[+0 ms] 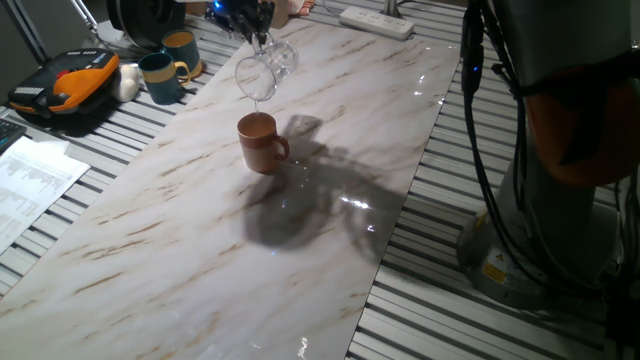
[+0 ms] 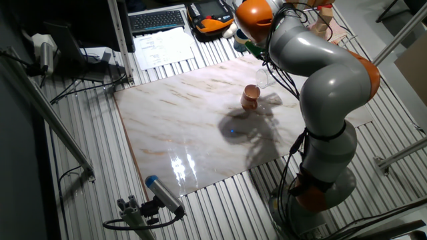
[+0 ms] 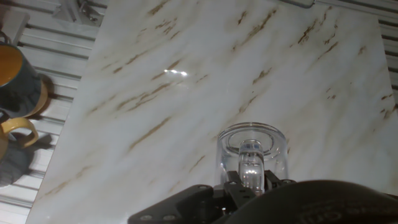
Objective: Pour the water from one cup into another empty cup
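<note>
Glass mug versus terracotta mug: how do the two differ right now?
The glass mug is transparent; the terracotta mug is opaque orange-pink. The glass mug is held in the air by the gripper and tipped, mouth down toward the terracotta mug, which stands upright on the marble board. The glass mug looks slightly larger. Each has a handle.

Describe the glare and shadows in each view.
One fixed view: bright glints on the marble slab and a dark arm shadow right of the terracotta mug. The other fixed view: a white glare patch on the slab's near edge. Hand view: one small glint on the marble; the glass mug looks sharp.
</note>
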Robot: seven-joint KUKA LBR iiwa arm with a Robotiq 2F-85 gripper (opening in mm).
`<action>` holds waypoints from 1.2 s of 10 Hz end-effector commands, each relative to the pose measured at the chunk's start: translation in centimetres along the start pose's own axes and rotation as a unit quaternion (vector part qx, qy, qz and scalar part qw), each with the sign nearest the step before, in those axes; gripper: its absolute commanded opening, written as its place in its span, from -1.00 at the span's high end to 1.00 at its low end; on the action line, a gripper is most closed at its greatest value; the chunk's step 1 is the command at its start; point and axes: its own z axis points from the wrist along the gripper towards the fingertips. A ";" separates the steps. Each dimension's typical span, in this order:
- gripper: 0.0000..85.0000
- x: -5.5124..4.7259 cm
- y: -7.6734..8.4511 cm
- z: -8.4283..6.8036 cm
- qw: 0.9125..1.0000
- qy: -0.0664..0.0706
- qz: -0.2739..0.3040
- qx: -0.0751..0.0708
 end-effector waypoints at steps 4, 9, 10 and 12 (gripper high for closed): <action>1.00 0.2 0.0 0.0 1.000 -0.016 0.001 0.011; 1.00 0.3 0.0 -0.1 0.999 -0.027 0.003 0.019; 1.00 0.3 0.1 -0.1 0.999 -0.029 0.007 0.026; 1.00 0.3 0.1 -0.1 0.999 -0.032 0.012 0.034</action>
